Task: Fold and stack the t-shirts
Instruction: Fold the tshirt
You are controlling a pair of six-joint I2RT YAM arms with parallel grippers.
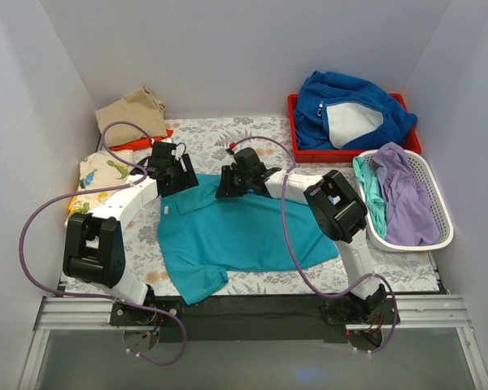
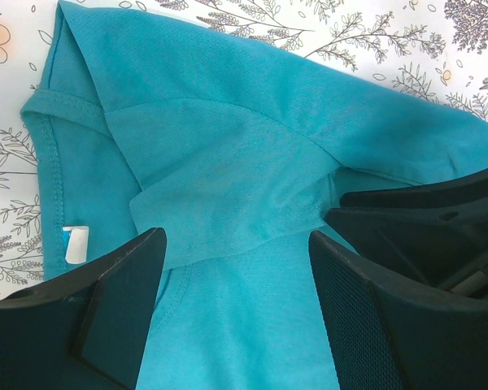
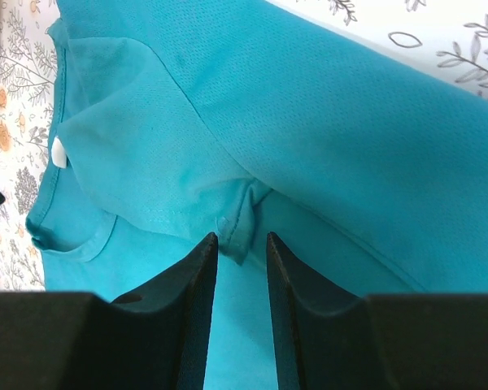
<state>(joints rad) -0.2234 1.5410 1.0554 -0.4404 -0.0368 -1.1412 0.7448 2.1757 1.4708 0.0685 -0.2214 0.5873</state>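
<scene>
The teal t-shirt [image 1: 244, 236] lies spread on the floral table cover, its collar toward the far left. My left gripper [image 1: 177, 175] hovers over the collar end; in the left wrist view it [image 2: 236, 268] is wide open with teal cloth [image 2: 228, 162] and the white neck label [image 2: 76, 244] below. My right gripper [image 1: 232, 183] is over the far shoulder; in the right wrist view it [image 3: 242, 244] stands narrowly open, a small bunched seam fold [image 3: 242, 218] just at its tips. The tan shirt [image 1: 134, 110], orange shirt [image 1: 142, 143] and dinosaur-print shirt [image 1: 102, 175] lie at the far left.
A white basket [image 1: 439, 237] at the right holds the lavender shirt [image 1: 407, 195] and the mint shirt [image 1: 370, 191]. A red tray [image 1: 297, 150] at the back right holds the royal-blue fleece [image 1: 350, 101]. White walls enclose the table on three sides.
</scene>
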